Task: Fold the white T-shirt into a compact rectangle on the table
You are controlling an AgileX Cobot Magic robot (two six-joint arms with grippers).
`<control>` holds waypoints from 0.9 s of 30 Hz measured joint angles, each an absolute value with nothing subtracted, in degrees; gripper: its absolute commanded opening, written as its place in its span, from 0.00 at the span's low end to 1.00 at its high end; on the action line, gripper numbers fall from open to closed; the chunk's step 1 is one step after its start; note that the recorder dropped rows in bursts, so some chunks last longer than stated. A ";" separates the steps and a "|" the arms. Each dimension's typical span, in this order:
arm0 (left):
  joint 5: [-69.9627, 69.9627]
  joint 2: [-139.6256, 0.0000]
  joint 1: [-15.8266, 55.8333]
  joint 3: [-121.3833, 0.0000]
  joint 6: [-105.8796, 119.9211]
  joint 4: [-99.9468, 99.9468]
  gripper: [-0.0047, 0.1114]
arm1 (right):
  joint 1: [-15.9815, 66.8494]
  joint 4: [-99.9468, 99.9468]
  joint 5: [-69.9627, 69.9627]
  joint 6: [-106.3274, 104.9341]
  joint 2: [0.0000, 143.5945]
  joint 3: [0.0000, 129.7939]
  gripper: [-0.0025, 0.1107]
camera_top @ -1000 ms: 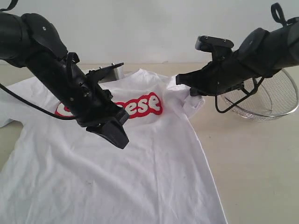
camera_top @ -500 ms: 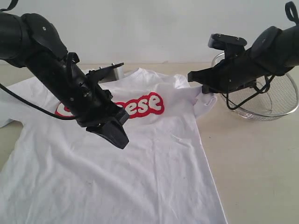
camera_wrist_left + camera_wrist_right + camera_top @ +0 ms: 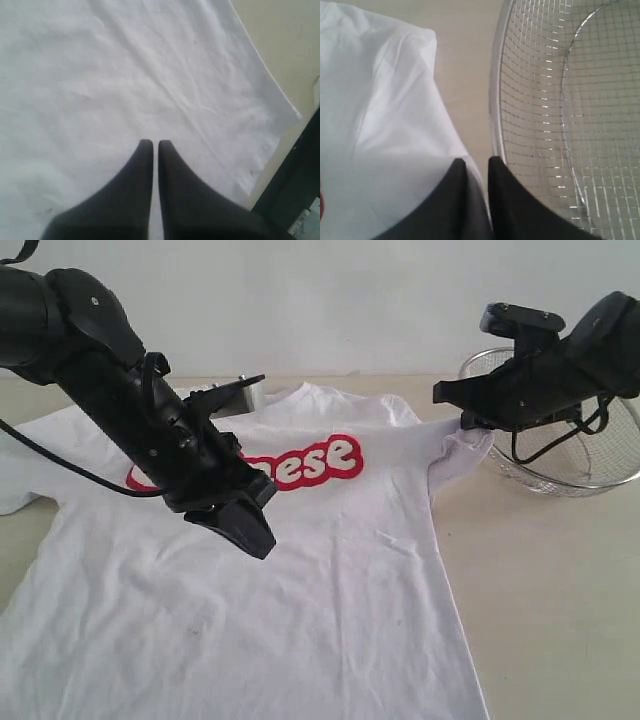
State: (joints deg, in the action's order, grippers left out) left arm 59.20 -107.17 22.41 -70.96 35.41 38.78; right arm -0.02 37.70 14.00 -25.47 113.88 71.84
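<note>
Shirt spread flat on table, print up. Left gripper above shirt body, fingers pressed together, empty. Right gripper pinching sleeve edge, lifted slightly, just beside basket

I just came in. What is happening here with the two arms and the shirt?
A two-arm robot is working on a white T-shirt spread flat on the table. The right gripper pinches the sleeve nearest the wire basket and holds it slightly lifted. The left gripper hangs shut above the middle of the shirt, holding nothing. No fold has been made yet.
</note>
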 measured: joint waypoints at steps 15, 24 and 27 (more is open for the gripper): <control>59.20 -107.17 22.41 -70.96 35.41 38.78 0.08 | 0.00 37.62 19.84 -28.41 112.69 71.84 0.47; 59.20 -107.17 22.41 -70.96 35.41 38.78 0.08 | 0.62 36.17 29.96 -28.16 112.69 71.84 0.47; 59.20 -107.17 22.41 -70.96 35.41 38.78 0.08 | 0.62 35.91 31.03 -27.37 112.69 71.84 0.47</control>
